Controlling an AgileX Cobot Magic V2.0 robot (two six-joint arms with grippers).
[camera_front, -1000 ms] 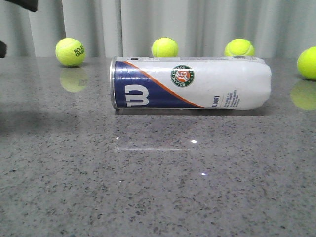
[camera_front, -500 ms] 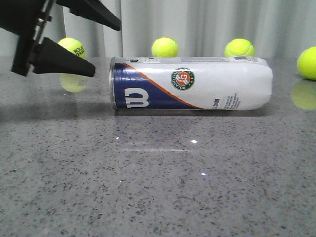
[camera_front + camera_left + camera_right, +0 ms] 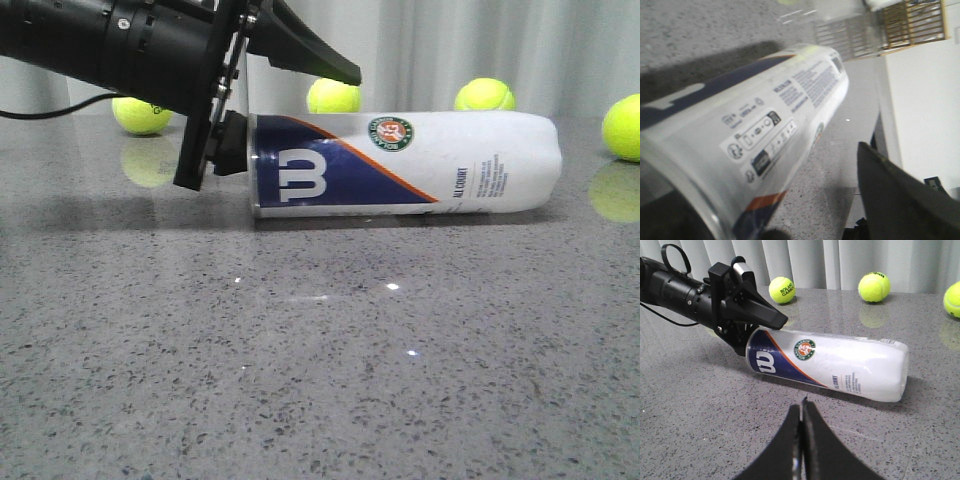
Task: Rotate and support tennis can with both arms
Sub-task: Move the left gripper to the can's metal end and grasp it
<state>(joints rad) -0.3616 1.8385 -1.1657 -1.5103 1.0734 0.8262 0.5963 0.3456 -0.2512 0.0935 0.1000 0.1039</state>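
Note:
The tennis can lies on its side on the grey table, silver rim end to the left, navy band with the W facing me. My left gripper reaches in from the upper left and stands open astride the rim end. One finger runs along the can's top and back; the can hides the other. In the left wrist view the can fills the frame, with a wide gap to the one visible finger. My right gripper is shut on nothing, over bare table in front of the can.
Several yellow-green tennis balls stand along the back of the table: one partly behind the left arm, one behind the can, one further right, one at the right edge. A grey curtain hangs behind.
The left arm has swung in from the left, and its open gripper now straddles the rim end. The can has shifted a little right and rolled, so the W and badge sit higher.

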